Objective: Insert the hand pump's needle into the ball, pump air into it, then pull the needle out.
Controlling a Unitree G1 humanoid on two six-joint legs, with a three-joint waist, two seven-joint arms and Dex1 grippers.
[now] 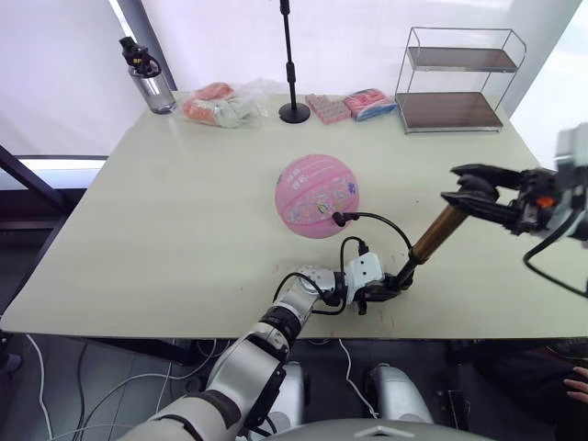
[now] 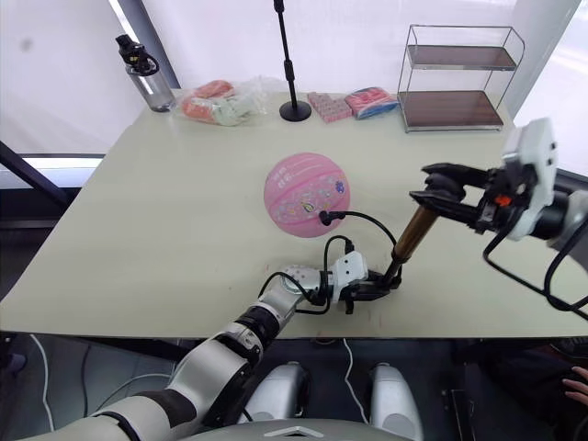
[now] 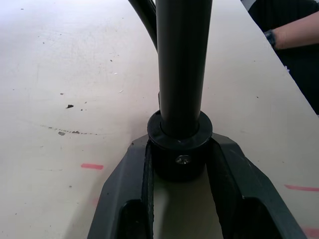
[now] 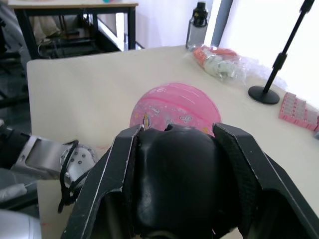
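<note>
Bracing the hand pump (image 1: 435,235) at both ends, I have my left pincer (image 1: 390,288) closed around its black base cap, pinned low against the table (image 1: 165,230) near the front edge, while my right pincer (image 1: 470,195) is clamped over the black T-handle at the raised end. The pump leans up from left to right, a gold-bronze metal cylinder with a smooth, probably slick barrel, so I judge the caps and handle the better places to hold it: the base cap is round and sits snugly between my 2 left fingers (image 3: 130,189). The thin black hose (image 1: 386,223) loops from the base to the ball (image 1: 316,196), where its small fitting sits against the ball's near right side; the needle itself is too small to make out, so I take it to be in the valve but cannot confirm it. The ball rests near the middle of the table, pink, rounded, printed with small cartoons. It looks light and soft, free to roll, and the hose is limp enough that any tug could drag it. Pumping should be a straight stroke along the barrel, with the base kept still.
</note>
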